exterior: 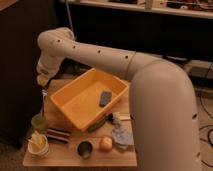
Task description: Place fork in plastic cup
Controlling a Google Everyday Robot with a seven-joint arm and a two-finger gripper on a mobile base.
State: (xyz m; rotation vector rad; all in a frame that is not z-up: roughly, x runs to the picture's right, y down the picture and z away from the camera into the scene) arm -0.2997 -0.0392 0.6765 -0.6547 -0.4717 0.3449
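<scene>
Overhead, hand [44,81] clamped on slim silvery fork [43,98] (hanging upright), above green cup [39,122]

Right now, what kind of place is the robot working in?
Probably a lab or test room, not a kitchen. A small wooden table holds a staged yellow plastic bin, and cables trail on the floor below a dark workbench. The gripper hangs above the translucent light-green plastic cup.
</scene>
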